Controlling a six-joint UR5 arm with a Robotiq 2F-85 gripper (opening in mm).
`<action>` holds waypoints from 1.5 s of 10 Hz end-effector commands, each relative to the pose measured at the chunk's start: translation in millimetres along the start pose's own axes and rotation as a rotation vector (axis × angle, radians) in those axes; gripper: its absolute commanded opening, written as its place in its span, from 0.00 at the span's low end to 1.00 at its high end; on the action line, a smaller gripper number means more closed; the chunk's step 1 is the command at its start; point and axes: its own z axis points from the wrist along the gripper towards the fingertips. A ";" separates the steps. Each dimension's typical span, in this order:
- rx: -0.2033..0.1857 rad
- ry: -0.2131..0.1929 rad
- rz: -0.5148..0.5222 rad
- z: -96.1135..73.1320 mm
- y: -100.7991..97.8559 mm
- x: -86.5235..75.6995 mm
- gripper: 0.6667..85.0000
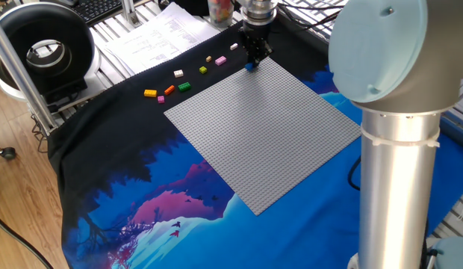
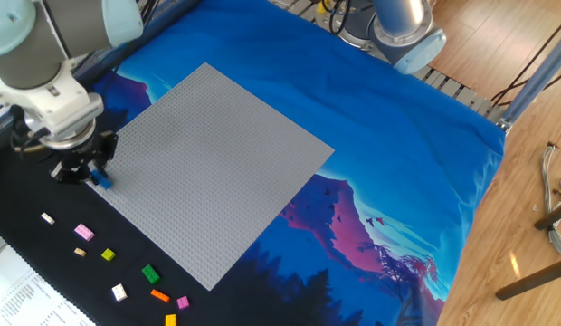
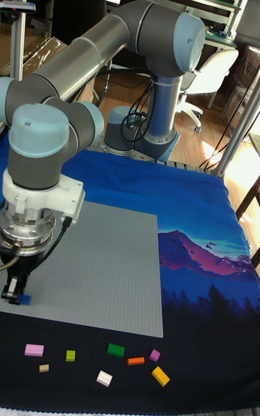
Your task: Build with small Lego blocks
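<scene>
My gripper (image 1: 252, 63) points straight down at the grey baseplate's (image 1: 269, 127) far corner, shut on a small blue Lego brick (image 1: 249, 67). The blue brick (image 2: 103, 180) sits at the fingertips, right at the plate's edge (image 3: 24, 300). I cannot tell whether it touches the studs. Loose small Lego blocks lie in a row on the black cloth beside the plate: yellow (image 1: 150, 93), orange (image 1: 169, 90), green (image 1: 185, 87), white (image 1: 178, 73), pink (image 1: 221, 60). The tall view shows the same row in front of the gripper (image 3: 16, 292), from pink (image 3: 34, 349) to yellow (image 3: 160, 376).
A printed paper sheet (image 1: 160, 37) lies behind the bricks. A black round device (image 1: 41, 48) stands at the far left on a metal rack. The arm's thick column (image 1: 392, 149) rises at the right of the plate.
</scene>
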 end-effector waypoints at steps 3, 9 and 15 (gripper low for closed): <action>-0.029 -0.023 0.041 -7.3 20.6 1.9 0.26; 0.030 -0.028 0.025 7.6 7.4 0.3 0.27; 0.032 -0.018 -0.006 14.5 1.2 2.3 0.27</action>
